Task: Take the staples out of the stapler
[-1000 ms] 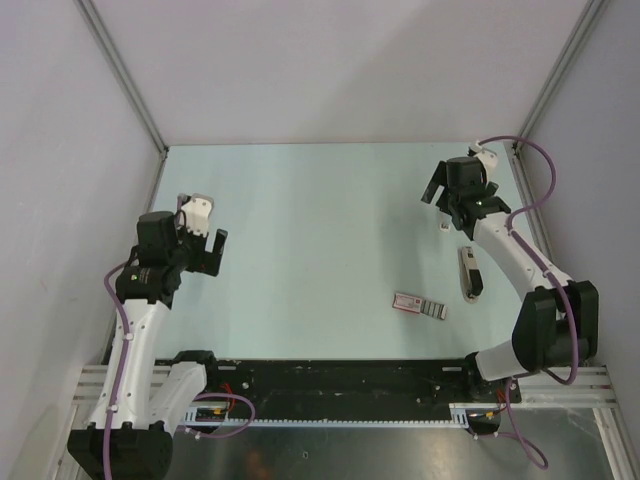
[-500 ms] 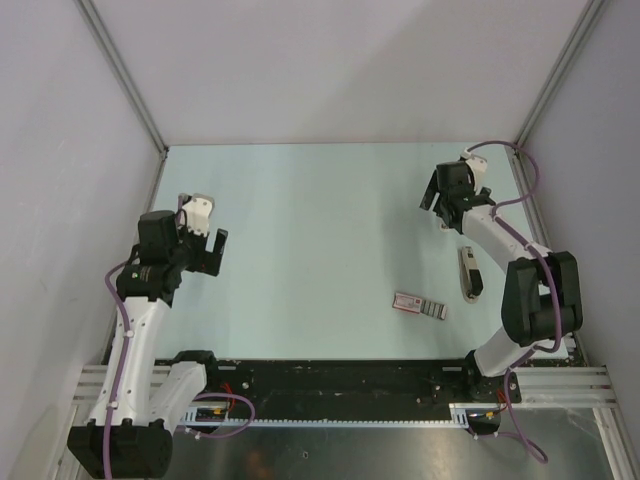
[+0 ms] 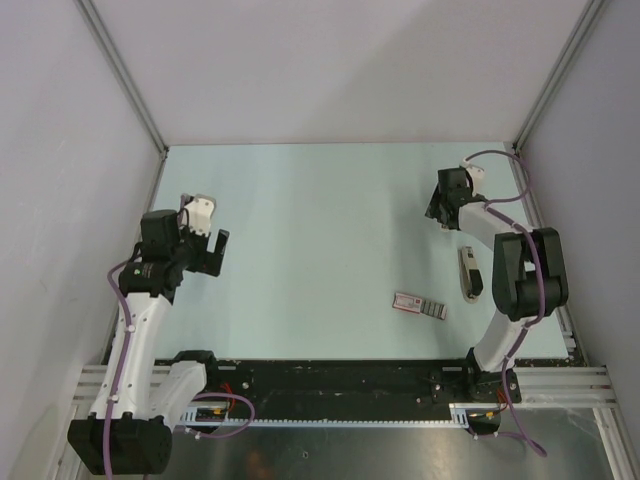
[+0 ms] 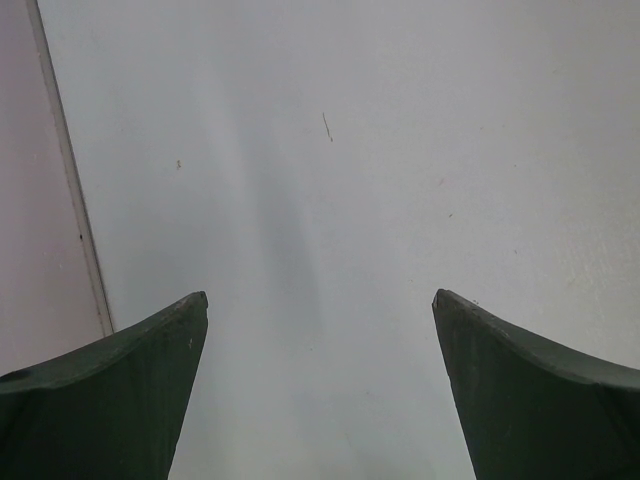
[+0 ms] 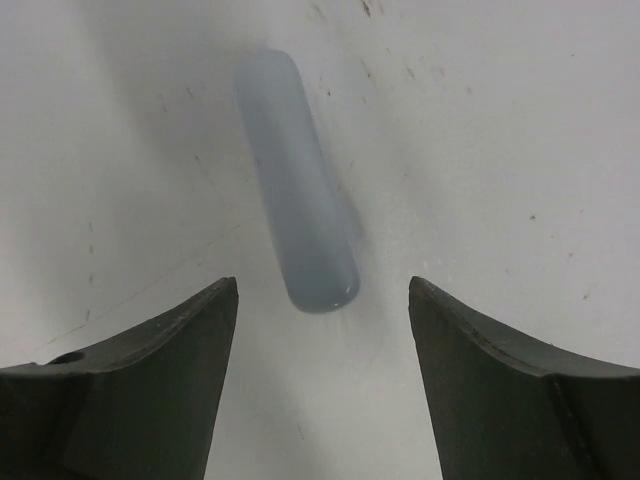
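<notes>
The stapler, beige-grey with black parts, lies on the table at the right, near my right arm. No staples can be made out in any view. My right gripper is open and points down, low over the table beyond the stapler. In the right wrist view the right gripper has its jaws apart, and a small pale stick lies on the table just ahead of the fingertips, untouched. My left gripper is open and empty at the far left. The left wrist view shows the left gripper over bare table.
A flat pink-and-dark box lies on the table left of the stapler, toward the near edge. Grey walls close in the table on the left, back and right. The left wall's base strip runs close beside my left gripper.
My right gripper has dropped and drawn in over the small pale stick, which it now hides in the top view. The left arm has barely moved. The stapler and box have not moved.
</notes>
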